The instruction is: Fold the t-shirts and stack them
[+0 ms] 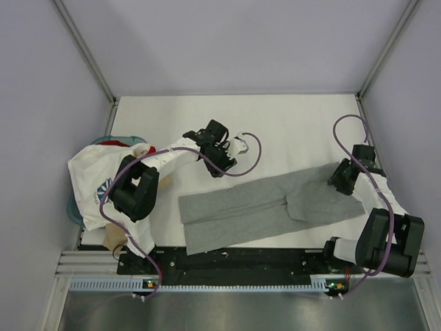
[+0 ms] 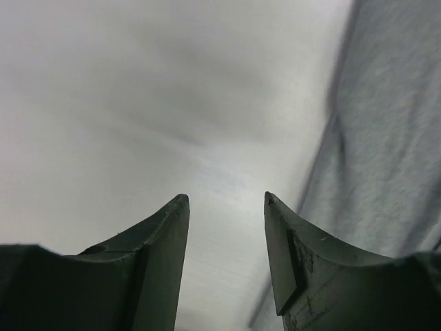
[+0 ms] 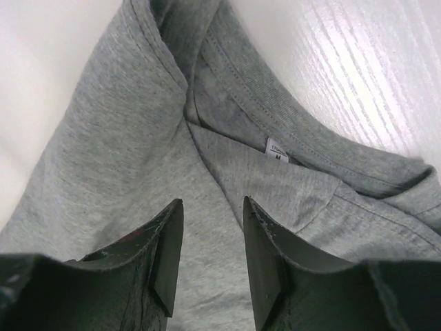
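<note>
The white table [image 1: 275, 117] fills the middle of the overhead view. A heather-grey t-shirt [image 1: 262, 207] lies on its near half, folded lengthwise into a long band that runs from near left up toward the right. Its collar end is at the right.

At the left edge sits a heap of other tees. On top is a white one with a blue flower print [image 1: 89, 179], a bit of red cloth [image 1: 118, 144] shows at the far side, and tan cloth [image 1: 114, 238] shows at the near side.

The left gripper [image 1: 222, 165] [image 2: 226, 200] hangs over bare table just beyond the grey shirt's far edge, its jaws spread with nothing between them.

The right gripper [image 1: 341, 181] [image 3: 212, 201] is over the shirt's collar end, its jaws also apart and holding nothing.

Inside the neckline is a small white tag [image 3: 277, 150] that reads "M". The line of print above the letter is too small to read.
</note>
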